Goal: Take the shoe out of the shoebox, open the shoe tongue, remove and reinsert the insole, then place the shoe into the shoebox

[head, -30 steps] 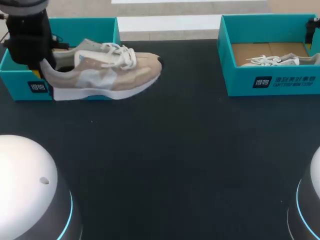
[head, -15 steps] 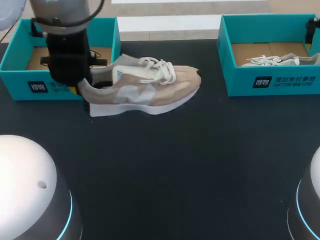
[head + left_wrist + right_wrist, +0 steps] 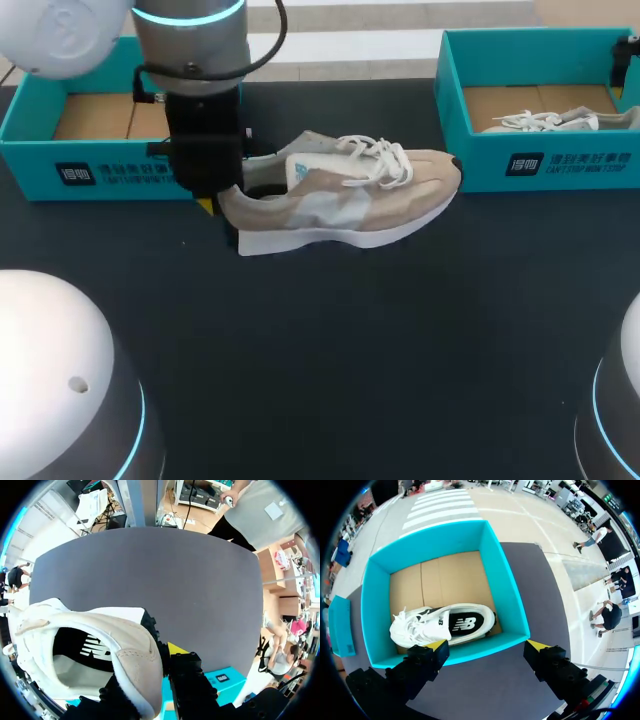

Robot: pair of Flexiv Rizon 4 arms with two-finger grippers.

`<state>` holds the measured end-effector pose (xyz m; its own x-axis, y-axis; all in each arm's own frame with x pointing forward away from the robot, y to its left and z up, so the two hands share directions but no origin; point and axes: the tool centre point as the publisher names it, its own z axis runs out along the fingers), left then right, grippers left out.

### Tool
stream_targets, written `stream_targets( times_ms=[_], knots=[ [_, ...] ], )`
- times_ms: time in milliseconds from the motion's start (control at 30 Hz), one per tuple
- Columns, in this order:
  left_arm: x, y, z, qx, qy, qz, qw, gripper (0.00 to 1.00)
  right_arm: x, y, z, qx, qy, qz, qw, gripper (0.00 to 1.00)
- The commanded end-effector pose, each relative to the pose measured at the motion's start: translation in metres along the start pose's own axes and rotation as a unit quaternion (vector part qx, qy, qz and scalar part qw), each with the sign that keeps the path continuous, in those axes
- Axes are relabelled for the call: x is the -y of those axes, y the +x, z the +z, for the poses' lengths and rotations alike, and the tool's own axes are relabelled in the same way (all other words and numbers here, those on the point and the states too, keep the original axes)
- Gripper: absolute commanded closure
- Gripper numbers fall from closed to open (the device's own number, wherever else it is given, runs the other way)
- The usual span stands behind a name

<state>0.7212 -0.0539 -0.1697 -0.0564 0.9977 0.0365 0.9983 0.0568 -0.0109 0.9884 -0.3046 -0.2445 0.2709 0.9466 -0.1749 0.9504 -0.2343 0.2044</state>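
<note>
Dark worktop (image 3: 330, 350) stretches across the scene, with a teal left shoebox (image 3: 100, 172) at its far side, only the cardboard floor showing inside. Just in front of that box's right corner hangs the left end effector (image 3: 215, 205). It is clamped on the heel collar of a beige shoe (image 3: 350, 200), one yellow fingertip (image 3: 175, 647) pressed against the outside of the heel. The shoe is outside the left shoebox, off to its right, sole down and white laces up, toe pointing away from the box. The sole is clear of the worktop. Well apart from the left shoebox, at the opposite side, sits a second teal shoebox (image 3: 540, 165) with another shoe (image 3: 445, 625) lying in it. The right end effector (image 3: 487, 645) hovers above that box, fingers spread wide, gripping nothing.
</note>
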Motion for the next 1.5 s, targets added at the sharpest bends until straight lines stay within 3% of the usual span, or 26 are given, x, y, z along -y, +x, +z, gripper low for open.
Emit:
stream_targets(
  times_ms=[33, 400, 800, 1033, 1300, 1500],
  knots=[
    [-0.002, -0.001, -0.001, 0.0, 0.001, 0.0, 1.0, 1.0, 0.0, 0.0, 0.0, 0.001, 0.0, 0.0, 1.0, 0.0],
    [-0.002, -0.001, -0.001, 0.0, 0.001, 0.0, 1.0, 1.0, 0.0, 0.0, 0.0, 0.001, 0.0, 0.0, 1.0, 0.0],
    [-0.012, -0.026, 0.062, -0.025, 0.001, 0.0, 1.0, 1.0, 0.0, 0.0, 0.0, 0.001, 0.0, 0.0, 1.0, 0.0],
    [-0.001, -0.044, 0.099, -0.043, -0.001, 0.034, 0.998, 1.0, 0.0, 0.0, 0.0, 0.001, 0.0, 0.0, 1.0, 0.0],
    [0.006, -0.049, 0.13, -0.057, -0.024, 0.022, 0.998, 1.0, 0.0, 0.0, 0.0, 0.001, 0.0, 0.0, 1.0, 0.0],
    [-0.002, -0.05, 0.152, -0.073, -0.024, 0.025, 0.997, 1.0, 0.0, 0.0, 0.0, 0.001, 0.0, 0.0, 1.0, 0.0]
  ],
)
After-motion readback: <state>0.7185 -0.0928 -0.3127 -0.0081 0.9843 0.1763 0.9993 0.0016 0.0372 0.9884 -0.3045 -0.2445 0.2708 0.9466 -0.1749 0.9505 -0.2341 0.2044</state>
